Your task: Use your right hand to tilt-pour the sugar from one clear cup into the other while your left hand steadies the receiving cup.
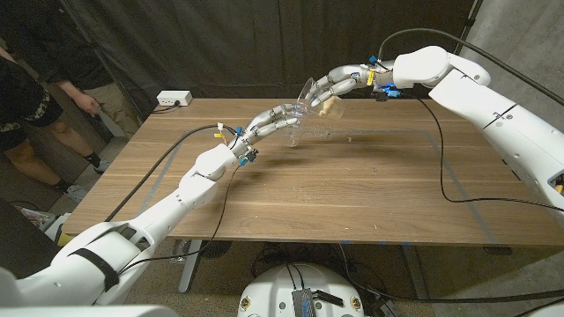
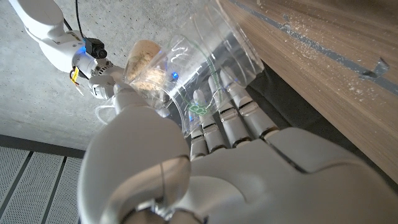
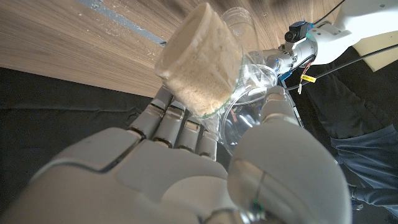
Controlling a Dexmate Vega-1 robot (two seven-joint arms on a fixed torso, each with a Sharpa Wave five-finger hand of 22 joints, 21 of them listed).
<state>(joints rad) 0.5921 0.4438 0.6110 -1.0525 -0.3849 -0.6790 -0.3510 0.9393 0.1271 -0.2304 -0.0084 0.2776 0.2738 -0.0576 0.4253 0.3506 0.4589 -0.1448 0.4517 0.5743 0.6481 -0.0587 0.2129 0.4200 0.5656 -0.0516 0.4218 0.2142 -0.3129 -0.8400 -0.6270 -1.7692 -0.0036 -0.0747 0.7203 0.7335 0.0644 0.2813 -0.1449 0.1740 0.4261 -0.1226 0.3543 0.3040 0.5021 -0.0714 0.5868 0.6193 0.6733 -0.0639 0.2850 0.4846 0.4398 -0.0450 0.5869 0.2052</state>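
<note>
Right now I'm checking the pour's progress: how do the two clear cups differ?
The pouring cup is lifted and tilted steeply in the right hand; the receiving cup is above the table, held by the left hand. The pouring cup has sugar packed at its base; I cannot tell whether the receiving cup holds any yet. Both are clear plastic.

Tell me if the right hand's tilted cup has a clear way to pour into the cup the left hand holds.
Probably yes: the right hand holds the sugar cup tilted just above the receiving cup, which the left hand grips. Nothing lies between them.
</note>
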